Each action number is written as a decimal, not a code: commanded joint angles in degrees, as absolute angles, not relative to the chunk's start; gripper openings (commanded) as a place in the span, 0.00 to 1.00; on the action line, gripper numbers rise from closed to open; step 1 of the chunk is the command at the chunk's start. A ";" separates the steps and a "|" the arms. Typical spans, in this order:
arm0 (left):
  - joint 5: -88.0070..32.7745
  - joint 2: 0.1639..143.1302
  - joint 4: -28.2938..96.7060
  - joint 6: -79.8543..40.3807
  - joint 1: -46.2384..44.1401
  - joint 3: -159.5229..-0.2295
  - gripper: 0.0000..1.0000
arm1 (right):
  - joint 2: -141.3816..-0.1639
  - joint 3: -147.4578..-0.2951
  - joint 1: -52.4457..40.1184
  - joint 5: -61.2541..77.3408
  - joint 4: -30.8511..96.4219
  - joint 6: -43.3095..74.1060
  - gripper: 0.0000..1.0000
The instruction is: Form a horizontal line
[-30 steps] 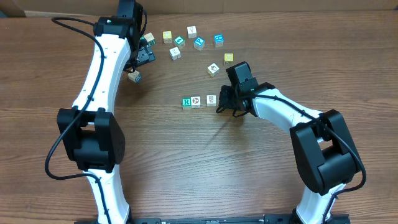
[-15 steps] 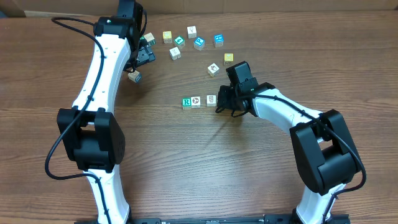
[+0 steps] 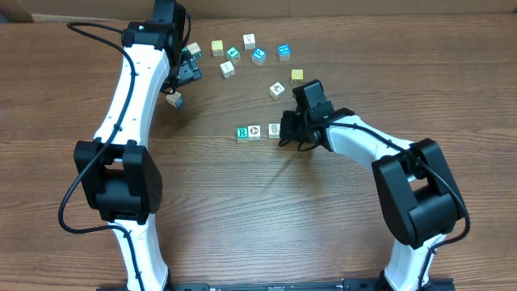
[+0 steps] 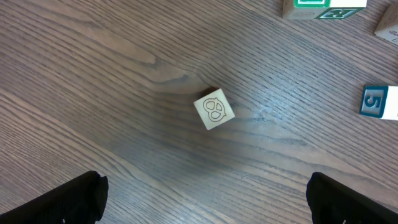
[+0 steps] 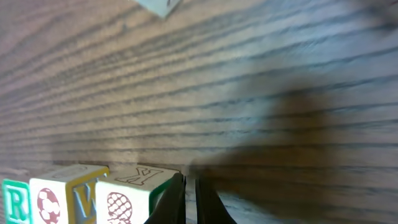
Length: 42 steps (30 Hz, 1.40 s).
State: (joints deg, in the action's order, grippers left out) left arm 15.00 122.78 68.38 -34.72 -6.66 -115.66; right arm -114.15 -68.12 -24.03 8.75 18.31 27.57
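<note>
Near the far edge of the brown wood-grain table (image 3: 242,218), the left gripper (image 3: 184,71) is hanging with jaws spread wide over a small cream cube with a pretzel outline (image 4: 214,110). Near the table's middle, the horizontal line (image 3: 255,131) of three tiny white-faced cubes is lying, green R leftmost. The right gripper (image 5: 190,190), jaws pressed together, is sitting tight against its right end.

Table (image 3: 242,210) matt grained wood; horizontal line (image 3: 254,131) cubes pale smooth wood.

Green-R cube (image 3: 242,132), teal cube (image 4: 374,101) marked 5
</note>
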 commanded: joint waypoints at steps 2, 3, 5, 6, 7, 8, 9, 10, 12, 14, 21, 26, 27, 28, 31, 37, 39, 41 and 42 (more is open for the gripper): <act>14.79 121.49 68.47 -34.26 -6.72 -116.77 1.00 | -114.96 -67.83 -24.27 10.59 17.80 26.30 0.04; 14.79 121.49 68.47 -34.26 -6.72 -116.77 1.00 | -114.93 -67.83 -24.27 10.61 17.78 26.30 0.04; 14.79 121.49 68.47 -34.26 -6.72 -116.77 1.00 | -114.96 -67.83 -24.27 11.11 17.58 25.85 0.04; 14.79 121.49 68.47 -34.26 -6.72 -116.77 1.00 | -114.93 -67.83 -24.27 12.21 17.32 25.12 0.04; 14.79 121.49 68.47 -34.26 -6.72 -116.77 1.00 | -114.96 -67.83 -24.27 12.84 17.17 25.02 0.04; 14.79 121.49 68.47 -34.26 -6.72 -116.77 1.00 | -114.96 -67.83 -24.27 13.17 17.17 25.04 0.04; 14.79 121.49 68.47 -34.26 -6.72 -116.77 1.00 | -114.96 -67.83 -24.29 13.17 17.23 25.04 0.04; 14.79 121.49 68.47 -34.26 -6.72 -116.77 1.00 | -114.96 -67.83 -24.32 13.15 17.26 25.04 0.04; 14.79 121.49 68.47 -34.26 -6.72 -116.77 1.00 | -114.96 -67.83 -24.32 13.17 17.26 25.06 0.04; 14.79 121.49 68.47 -34.26 -6.72 -116.77 1.00 | -114.96 -67.83 -24.38 13.17 17.28 25.28 0.04; 14.79 121.49 68.47 -34.26 -6.72 -116.77 1.00 | -114.96 -67.83 -24.80 13.17 17.32 25.69 0.04; 14.79 121.49 68.47 -34.26 -6.72 -116.77 1.00 | -114.93 -67.83 -25.91 12.97 16.51 25.43 0.04; 14.79 121.49 68.47 -34.26 -6.72 -116.77 1.00 | -114.96 -67.83 -26.06 12.97 16.32 25.43 0.04; 14.79 121.49 68.47 -34.26 -6.72 -116.77 1.00 | -114.96 -67.83 -26.15 12.97 16.21 25.43 0.04; 14.79 121.49 68.47 -34.26 -6.72 -116.77 1.00 | -114.96 -67.83 -26.20 12.95 16.14 25.43 0.04; 14.79 121.49 68.47 -34.26 -6.72 -116.77 0.99 | -114.96 -67.83 -26.20 12.49 16.16 25.43 0.05; 14.79 121.49 68.47 -34.26 -6.72 -116.77 1.00 | -114.96 -67.83 -26.20 12.47 16.19 25.43 0.08; 14.79 121.49 68.47 -34.26 -6.72 -116.77 1.00 | -114.93 -67.83 -26.20 11.60 16.36 25.45 0.09; 14.79 121.49 68.47 -34.26 -6.72 -116.77 1.00 | -114.93 -67.83 -26.20 11.07 16.45 25.47 0.09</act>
State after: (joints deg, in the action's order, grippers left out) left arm 15.00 122.78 68.38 -34.72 -6.63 -115.66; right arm -114.61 -68.12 -26.06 12.53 16.53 25.63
